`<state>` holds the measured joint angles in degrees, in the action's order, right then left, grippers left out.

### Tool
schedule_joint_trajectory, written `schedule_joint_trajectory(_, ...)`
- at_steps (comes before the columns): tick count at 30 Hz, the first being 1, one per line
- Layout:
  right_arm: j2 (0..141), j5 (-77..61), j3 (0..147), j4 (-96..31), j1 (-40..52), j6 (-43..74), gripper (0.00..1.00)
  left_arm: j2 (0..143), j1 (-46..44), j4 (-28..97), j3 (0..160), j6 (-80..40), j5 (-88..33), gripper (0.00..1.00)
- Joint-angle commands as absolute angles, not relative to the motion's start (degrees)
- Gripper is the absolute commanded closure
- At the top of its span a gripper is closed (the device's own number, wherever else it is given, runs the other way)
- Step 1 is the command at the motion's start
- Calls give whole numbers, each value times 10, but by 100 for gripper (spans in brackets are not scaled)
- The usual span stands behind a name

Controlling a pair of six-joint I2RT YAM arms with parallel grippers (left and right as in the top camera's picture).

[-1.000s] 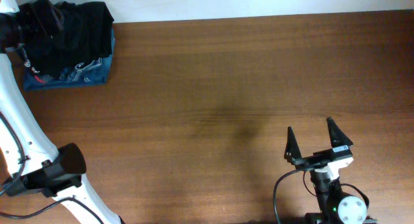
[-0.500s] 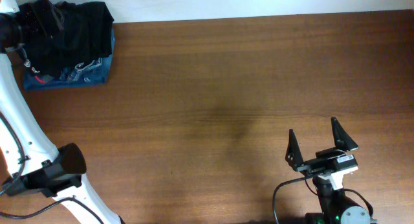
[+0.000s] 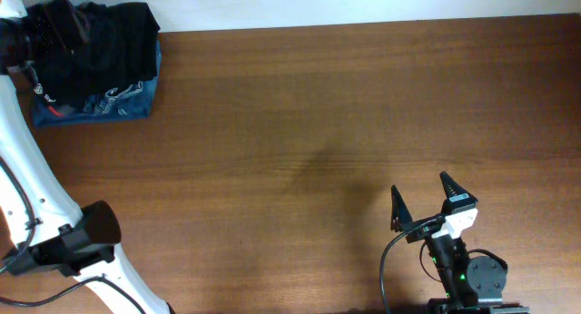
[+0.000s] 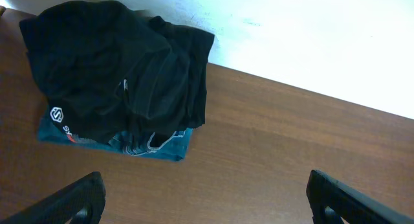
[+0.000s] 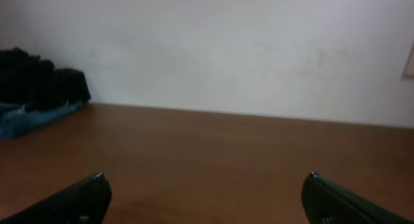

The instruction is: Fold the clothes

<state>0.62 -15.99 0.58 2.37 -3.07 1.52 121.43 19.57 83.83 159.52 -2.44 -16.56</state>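
The clothes (image 4: 165,75), black soft fabric, lie bunched on top of a pile at the table's far left corner (image 3: 123,33), by the white wall. In the right wrist view they show far off at the left (image 5: 61,85). My left gripper (image 4: 204,180) hangs open above the bare wood just in front of the pile, touching nothing. My right gripper (image 3: 419,183) stands open near the table's front edge, far right of the pile, with only wood between its fingers (image 5: 206,177).
In the same pile are a black garment with a round white logo (image 4: 57,114) and, underneath, a blue garment with white print (image 3: 104,105). The brown wooden table (image 3: 318,105) runs to a white wall (image 5: 226,49) at the back.
My right gripper has drawn back toward the table's front edge and shifted a little left, still open. The left arm and the pile have not moved.
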Motion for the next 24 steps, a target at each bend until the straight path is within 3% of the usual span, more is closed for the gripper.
schedule_joint_trajectory(1, 2, -163, 3, -2, -34, 20, 1, 1218, 199, 839, 1596, -22, -172, 1)
schedule_joint_trajectory(24, 3, -154, 3, -30, -34, 20, 1, 1218, 199, 839, 1596, -22, -172, 1)
